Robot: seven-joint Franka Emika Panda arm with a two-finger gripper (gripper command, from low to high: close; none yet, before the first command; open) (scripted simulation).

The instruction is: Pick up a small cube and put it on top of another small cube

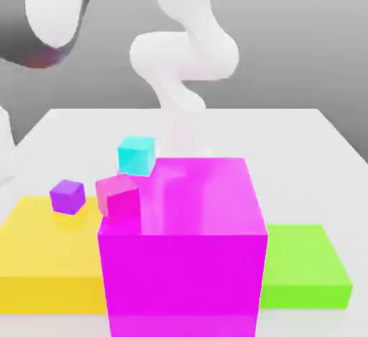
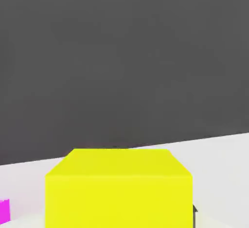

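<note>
Yellow cube (image 2: 119,200) sits gripped in your closed end effector (image 2: 119,222). You see a cyan cube (image 1: 136,156) and a pink cube (image 1: 118,197) near the magenta block (image 1: 183,278).

A pale, flat tabletop (image 1: 287,134) stretches out beyond the jaws, its far edge slanting across the hand view. Off to one side of the jaws, a corner of something magenta shows against it. Directly on the tabletop, apart from the jaws, stands a big magenta block (image 1: 183,282), upright. A low yellow slab (image 1: 54,256) lies flat beside it toward the exterior view's left; a low green slab (image 1: 305,264) lies flat beside it toward the right.
</note>
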